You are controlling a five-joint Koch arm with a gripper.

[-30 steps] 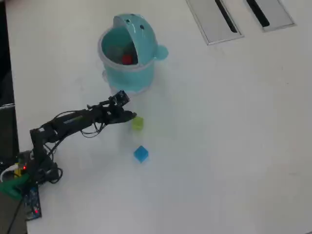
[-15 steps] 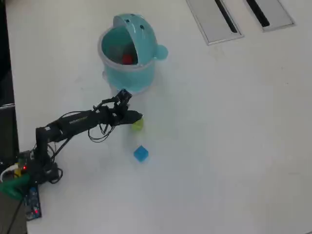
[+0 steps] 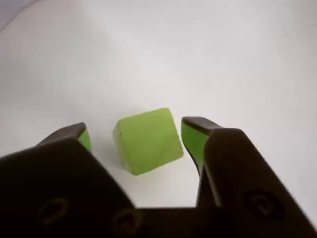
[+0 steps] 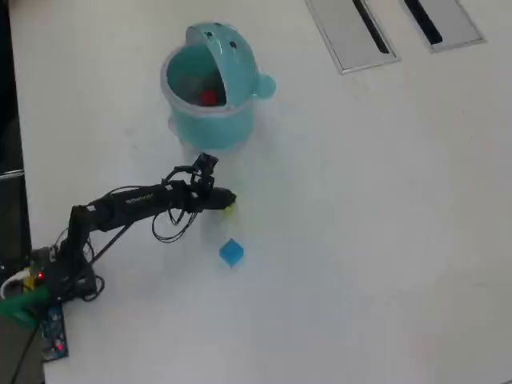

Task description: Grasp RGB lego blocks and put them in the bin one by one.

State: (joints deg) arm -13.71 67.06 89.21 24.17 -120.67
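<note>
Jaws of the black gripper [image 3: 133, 136] stand apart astride the small yellow-green plastic cube [image 3: 147, 140], untouched mid-table, lined up to pinch it.

You find no readable text, label, brand or number in either view. The arm [image 4: 132, 200] in the overhead view carries a faint pale marking along its link, too small and blurred for you to read
</note>
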